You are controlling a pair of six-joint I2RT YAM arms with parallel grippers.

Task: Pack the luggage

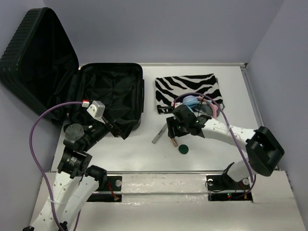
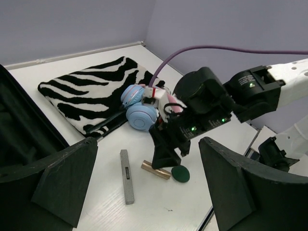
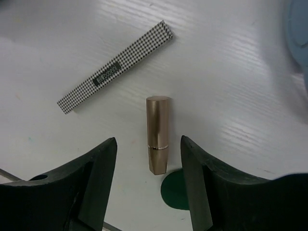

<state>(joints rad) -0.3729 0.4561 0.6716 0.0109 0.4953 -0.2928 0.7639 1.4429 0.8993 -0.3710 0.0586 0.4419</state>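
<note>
Though obscured from above, its wrist view shows the right gripper (image 3: 149, 142) open astride a gold tube (image 3: 158, 126).

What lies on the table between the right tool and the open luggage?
A slim houndstooth-patterned strip lies between the right tool and the luggage; the right wrist view shows it best.

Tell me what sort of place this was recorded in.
Probably a lab robot cell, not a home: a white table boxed in by bare walls, two arms bolted at its near edge, an open suitcase as prop.
</note>
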